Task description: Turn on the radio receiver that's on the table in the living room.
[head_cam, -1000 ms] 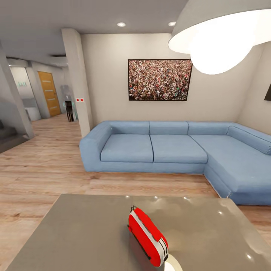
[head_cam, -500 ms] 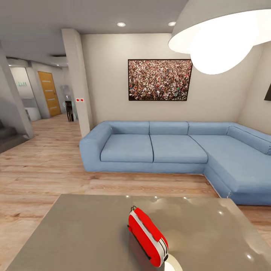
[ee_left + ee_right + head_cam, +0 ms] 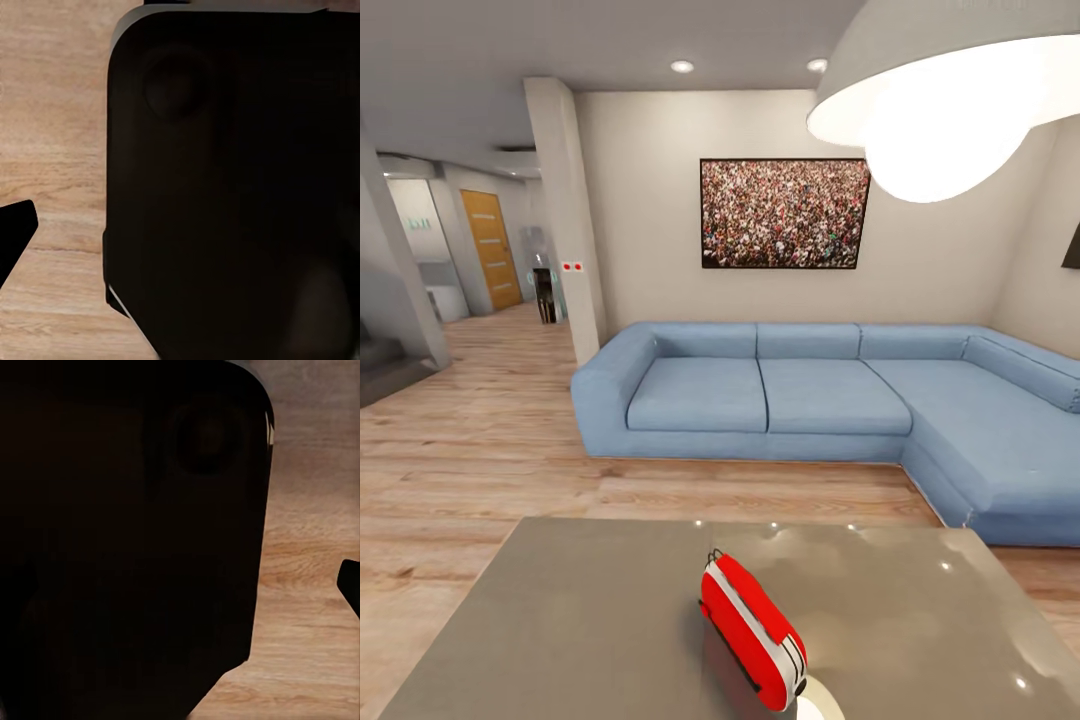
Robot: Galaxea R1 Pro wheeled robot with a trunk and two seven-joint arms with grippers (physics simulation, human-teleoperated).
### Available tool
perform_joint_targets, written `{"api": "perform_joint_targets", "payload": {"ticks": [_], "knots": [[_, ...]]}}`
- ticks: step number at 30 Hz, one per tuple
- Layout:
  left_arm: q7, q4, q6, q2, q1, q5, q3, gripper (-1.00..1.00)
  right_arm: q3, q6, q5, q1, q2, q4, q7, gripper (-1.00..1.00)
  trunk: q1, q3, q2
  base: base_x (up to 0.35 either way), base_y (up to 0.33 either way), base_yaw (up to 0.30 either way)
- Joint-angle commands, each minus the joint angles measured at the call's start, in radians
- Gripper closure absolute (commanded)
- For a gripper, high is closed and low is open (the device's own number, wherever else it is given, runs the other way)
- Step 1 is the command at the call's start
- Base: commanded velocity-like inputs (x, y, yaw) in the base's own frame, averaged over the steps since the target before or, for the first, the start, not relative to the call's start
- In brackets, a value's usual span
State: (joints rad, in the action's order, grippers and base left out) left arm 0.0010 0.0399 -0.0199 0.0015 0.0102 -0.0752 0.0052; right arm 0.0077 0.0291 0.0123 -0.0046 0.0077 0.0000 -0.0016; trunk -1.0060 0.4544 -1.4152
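Change: nothing among the furnishings has moved since a second ago; only the head view has risen very slightly.
Radio: small bright red oblong radio receiver (image 3: 753, 628) with a white-silver edge band stands on edge on the table, at 6 o'clock in the head view.
Table: low glossy grey-taupe table (image 3: 580, 620).
Room: light blue L-shaped sofa (image 3: 830, 400) at 12 o'clock beyond the table, framed crowd photo (image 3: 784, 213) above it, light wood floor (image 3: 470, 450).
Grippers: each wrist view shows a dark housing over floorboards; spread or pressed together, I cannot tell.
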Motion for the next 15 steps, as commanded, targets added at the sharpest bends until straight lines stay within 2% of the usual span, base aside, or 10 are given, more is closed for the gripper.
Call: {"api": "perform_joint_targets", "payload": {"ticks": [1, 15], "knots": [[-0.001, 0.000, 0.000, 0.000, 0.000, 0.000, 0.000, -1.00, 0.000, 0.000, 0.000, 0.000, 0.000, 0.000, 0.000, -1.00, 0.004, -0.003, 0.007, 0.000, 0.000, 0.000], [0.000, 0.000, 0.002, 0.001, 0.001, 0.000, -0.001, -1.00, -0.001, 0.001, 0.000, 0.000, 0.000, 0.000, -0.004, -1.00, 0.058, -0.047, 0.105, 0.000, 0.000, 0.000]]}}
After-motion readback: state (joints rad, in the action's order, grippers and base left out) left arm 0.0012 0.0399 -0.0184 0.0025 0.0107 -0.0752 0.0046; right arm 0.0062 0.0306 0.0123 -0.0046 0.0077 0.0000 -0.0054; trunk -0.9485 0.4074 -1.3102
